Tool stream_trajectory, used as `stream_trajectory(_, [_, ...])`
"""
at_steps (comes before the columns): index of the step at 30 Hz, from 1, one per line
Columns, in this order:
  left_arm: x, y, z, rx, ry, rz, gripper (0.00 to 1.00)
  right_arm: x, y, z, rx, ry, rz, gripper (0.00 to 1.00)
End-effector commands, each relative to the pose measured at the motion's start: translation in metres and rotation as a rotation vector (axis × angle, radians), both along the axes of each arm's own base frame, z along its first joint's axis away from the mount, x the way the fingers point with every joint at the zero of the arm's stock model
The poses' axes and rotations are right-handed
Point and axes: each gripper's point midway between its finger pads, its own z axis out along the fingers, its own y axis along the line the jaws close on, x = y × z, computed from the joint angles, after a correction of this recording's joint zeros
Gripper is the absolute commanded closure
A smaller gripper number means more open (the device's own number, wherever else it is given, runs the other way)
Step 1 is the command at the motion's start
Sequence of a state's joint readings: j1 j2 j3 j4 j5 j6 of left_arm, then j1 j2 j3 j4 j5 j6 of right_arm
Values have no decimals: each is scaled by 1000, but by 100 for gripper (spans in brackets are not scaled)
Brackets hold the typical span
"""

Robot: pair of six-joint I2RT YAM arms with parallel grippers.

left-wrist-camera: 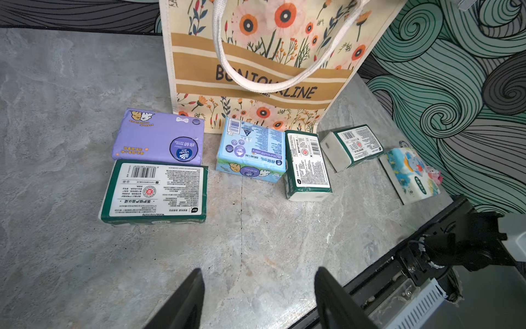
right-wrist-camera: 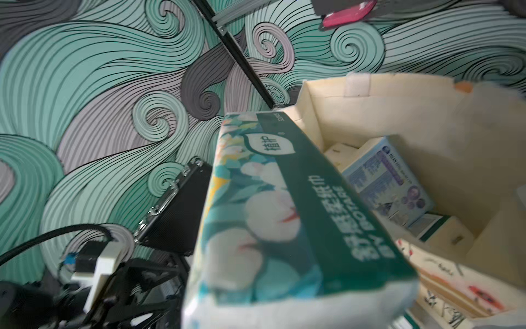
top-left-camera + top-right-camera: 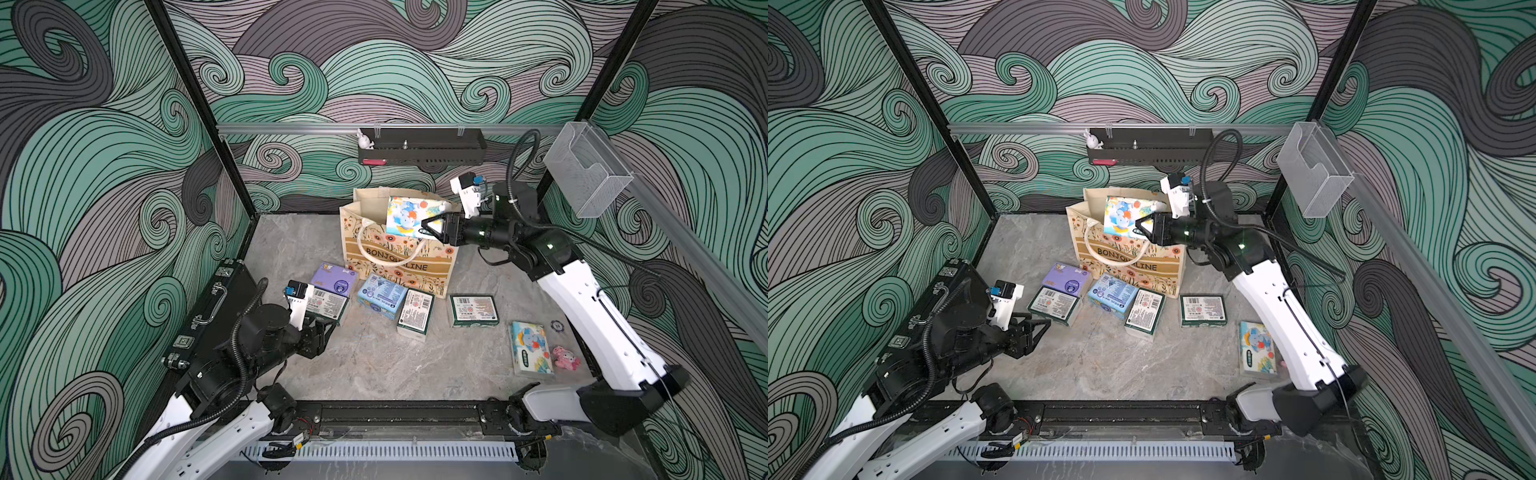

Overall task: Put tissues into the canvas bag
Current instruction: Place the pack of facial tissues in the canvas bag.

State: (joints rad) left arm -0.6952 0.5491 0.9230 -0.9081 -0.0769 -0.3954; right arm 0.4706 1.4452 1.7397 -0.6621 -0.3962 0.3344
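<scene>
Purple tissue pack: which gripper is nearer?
Left. The left gripper hangs well above the table near the purple tissue pack; the right gripper holds an elephant pack over the canvas bag.

Two elephant packs (image 3: 405, 218), one purple pack (image 3: 334, 279), one canvas bag (image 3: 440, 257).

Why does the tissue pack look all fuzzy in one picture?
In the right wrist view the held tissue pack is right up close, so it smears; in both top views it looks crisp; in the left wrist view the purple pack is sharp.
</scene>
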Motion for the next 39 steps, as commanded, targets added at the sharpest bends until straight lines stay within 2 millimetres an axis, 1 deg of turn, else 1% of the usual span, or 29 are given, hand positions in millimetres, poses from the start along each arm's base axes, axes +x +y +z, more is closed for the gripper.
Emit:
stream_trajectory(1, [2, 8, -4, 37, 5, 34, 36, 26, -12, -14, -204, -48, -30, 55])
stream_trajectory(5, [3, 8, -5, 38, 7, 35, 36, 57, -3, -13, -288, -91, -20, 55])
stream_trajectory(7, [3, 6, -6, 40, 13, 30, 36, 72, 2, -18, -327, -100, -6, 56])
stream_trajectory(8, [4, 5, -7, 43, 16, 27, 35, 80, 4, -23, -343, -99, -7, 56])
stream_trajectory(10, [6, 2, -11, 54, 40, 21, 35, 94, 13, -39, -370, -78, 4, 57])
stream_trajectory(11, [7, 1, -13, 60, 49, 19, 35, 98, 17, -44, -380, -73, 12, 57])
stream_trajectory(12, [8, 0, -15, 64, 59, 21, 35, 104, 24, -55, -396, -56, 27, 57])
stream_trajectory(14, [9, -2, -17, 68, 69, 19, 35, 109, 35, -65, -402, -39, 48, 56])
stream_trajectory(17, [9, -2, -18, 70, 73, 19, 35, 111, 51, -71, -363, -10, 76, 52])
stream_trajectory(19, [10, -1, -17, 66, 67, 24, 35, 112, 60, -74, -346, 5, 82, 51])
stream_trajectory(20, [10, -1, -17, 68, 67, 26, 35, 113, 63, -76, -334, 16, 85, 49])
stream_trajectory(21, [10, -1, -17, 69, 67, 27, 35, 114, 66, -77, -323, 26, 85, 46])
stream_trajectory(24, [10, 0, -17, 69, 66, 32, 35, 112, 71, -75, -288, 49, 92, 29])
stream_trajectory(26, [9, 1, -16, 68, 64, 33, 35, 110, 73, -70, -269, 51, 97, 24])
stream_trajectory(27, [9, 1, -16, 68, 62, 34, 35, 109, 73, -67, -262, 47, 95, 21])
stream_trajectory(31, [8, 2, -16, 65, 59, 36, 35, 106, 68, -54, -249, 31, 84, 19])
stream_trajectory(35, [8, 2, -15, 65, 57, 34, 35, 93, 59, -36, -244, 7, 77, 18])
stream_trajectory(39, [8, 4, -14, 67, 52, 42, 35, 78, 49, -27, -246, 3, 73, 18])
